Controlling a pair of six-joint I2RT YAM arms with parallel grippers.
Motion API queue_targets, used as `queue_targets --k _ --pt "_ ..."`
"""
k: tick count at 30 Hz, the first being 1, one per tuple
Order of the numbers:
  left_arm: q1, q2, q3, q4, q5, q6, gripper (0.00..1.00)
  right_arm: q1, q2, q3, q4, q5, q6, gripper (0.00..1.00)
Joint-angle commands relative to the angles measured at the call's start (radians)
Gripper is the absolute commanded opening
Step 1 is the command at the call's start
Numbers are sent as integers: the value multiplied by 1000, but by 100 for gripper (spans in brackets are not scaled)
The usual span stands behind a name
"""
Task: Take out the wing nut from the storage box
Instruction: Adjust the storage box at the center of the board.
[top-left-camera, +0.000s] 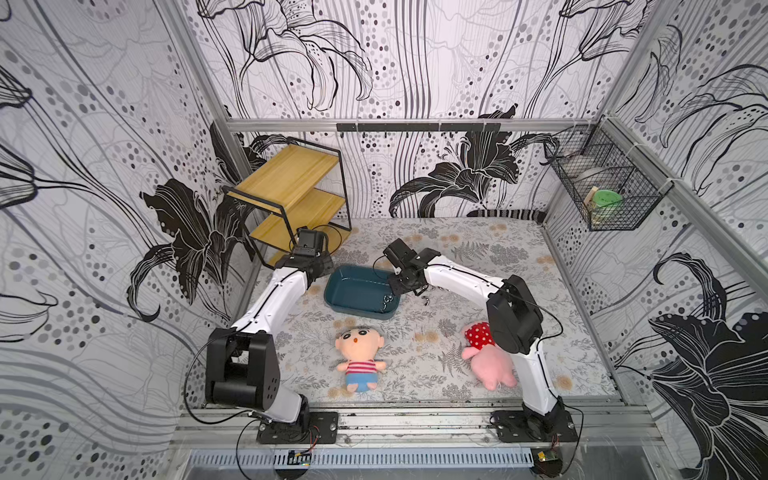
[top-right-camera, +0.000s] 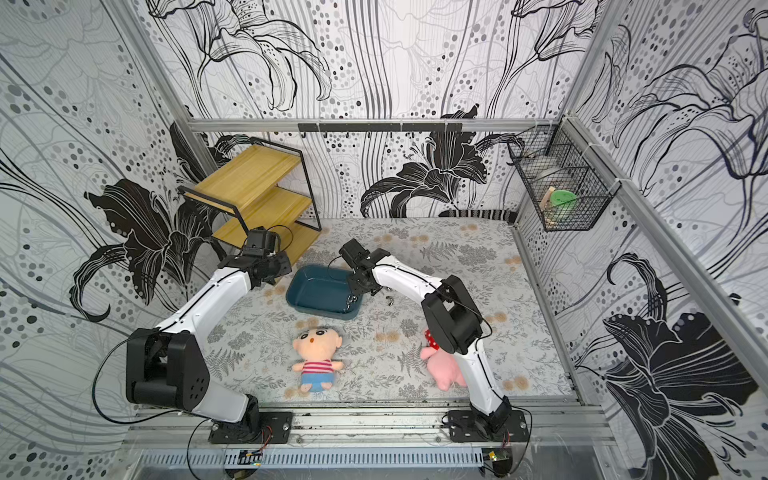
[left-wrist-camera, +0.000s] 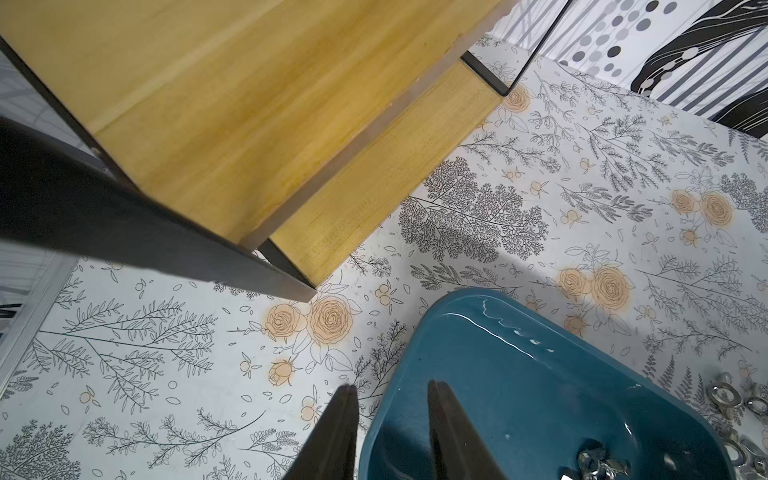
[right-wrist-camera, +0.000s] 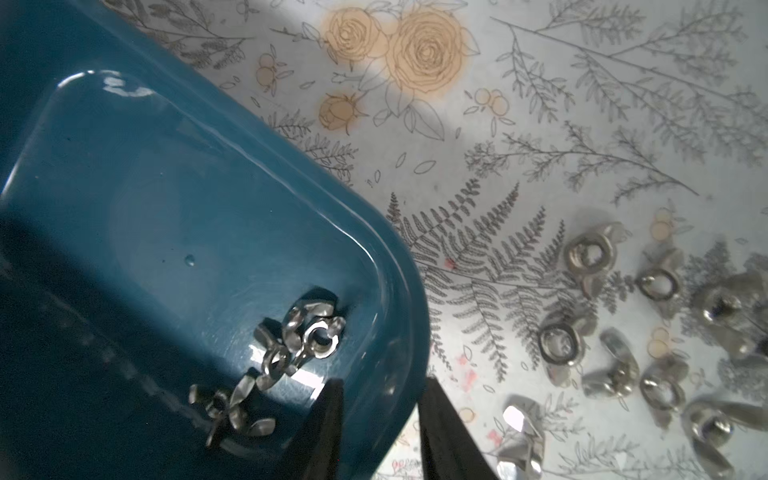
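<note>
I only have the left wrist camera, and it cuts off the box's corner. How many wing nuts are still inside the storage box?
Observer: About five wing nuts lie clustered in one corner of the storage box, as the right wrist view shows.
Operator: Where is the right gripper?
Observer: The right gripper is at the box's rim beside that cluster, with its jaws apart and no nut between them.
Operator: And the nuts already out?
Observer: Around ten lie in a loose pile on the table, just outside that corner.
</note>
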Motion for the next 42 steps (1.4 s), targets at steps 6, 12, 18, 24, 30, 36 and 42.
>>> queue_targets --k 6,12,18,24,30,36,42 --pt "-9 -11 22 8 -17 11 35 -17 82 116 17 -11 -25 23" --pt "-77 2 18 13 48 54 34 -24 141 197 40 10 -155 20" --pt "-138 13 2 34 148 77 34 -24 184 237 42 36 -286 15" --pt "-179 30 -8 42 143 59 34 -32 186 242 71 23 -288 11" --pt "-201 46 -28 61 180 49 34 -42 180 224 133 -25 -378 10" --pt "-206 73 -52 106 235 32 34 -47 167 197 189 -77 -484 18" --pt "-207 90 -49 121 242 24 34 -56 147 201 195 -90 -484 37"
